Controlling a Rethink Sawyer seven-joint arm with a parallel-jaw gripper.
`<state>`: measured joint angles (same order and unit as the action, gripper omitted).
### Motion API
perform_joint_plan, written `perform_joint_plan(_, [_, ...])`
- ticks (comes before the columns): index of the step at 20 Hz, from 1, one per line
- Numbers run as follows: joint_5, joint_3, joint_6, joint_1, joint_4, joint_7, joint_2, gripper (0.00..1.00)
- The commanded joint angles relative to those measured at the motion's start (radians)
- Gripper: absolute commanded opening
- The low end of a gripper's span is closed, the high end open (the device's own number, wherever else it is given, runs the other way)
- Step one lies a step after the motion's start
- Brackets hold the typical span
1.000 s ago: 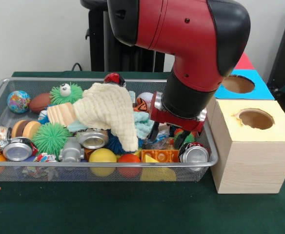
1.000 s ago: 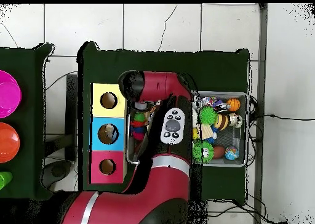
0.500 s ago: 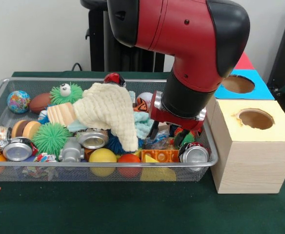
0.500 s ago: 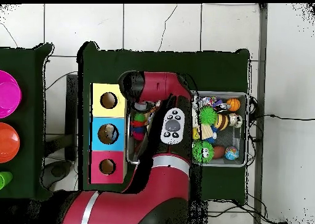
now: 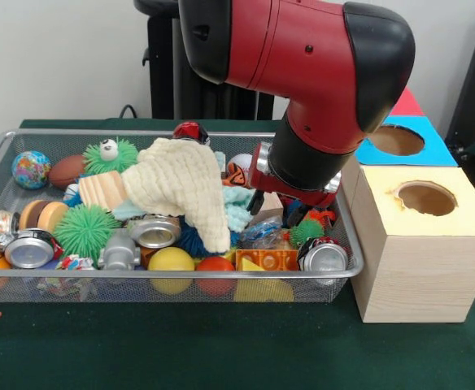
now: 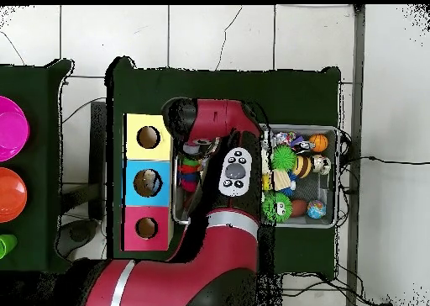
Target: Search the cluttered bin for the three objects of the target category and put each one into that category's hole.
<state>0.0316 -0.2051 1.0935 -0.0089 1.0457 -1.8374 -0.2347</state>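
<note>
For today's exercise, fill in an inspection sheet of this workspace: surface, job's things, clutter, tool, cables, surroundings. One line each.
Surface: green cloth table.
Job's things: wire bin full of mixed objects; three boxes with holes, yellow box, blue box, red box.
Clutter: cream cloth draped over toys; crushed can at the bin's near corner; spiky green ball; globe ball.
Tool: tool low in the bin near the boxes; grip open and empty.
Cables: black cable behind the bin.
Surroundings: tiled floor; pink disc on a side table.

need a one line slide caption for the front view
Sawyer end effector hangs over the cluttered wire bin beside the yellow-topped box.
</note>
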Motion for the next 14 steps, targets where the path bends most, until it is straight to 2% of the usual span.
perform_joint_plan(1, [0.063, 0.053, 0.029, 0.001, 0.084, -0.009, 0.037, 1.00])
perform_joint_plan(4, [0.062, 0.063, -0.088, -0.002, 0.106, -0.034, 0.044, 1.00])
perform_joint_plan(6, [0.062, 0.064, -0.115, 0.000, 0.128, -0.038, 0.032, 1.00])
perform_joint_plan(10, [0.054, 0.067, -0.147, 0.003, 0.167, -0.040, 0.002, 1.00])
perform_joint_plan(14, [0.051, 0.064, -0.122, 0.005, 0.151, -0.033, 0.010, 1.00])
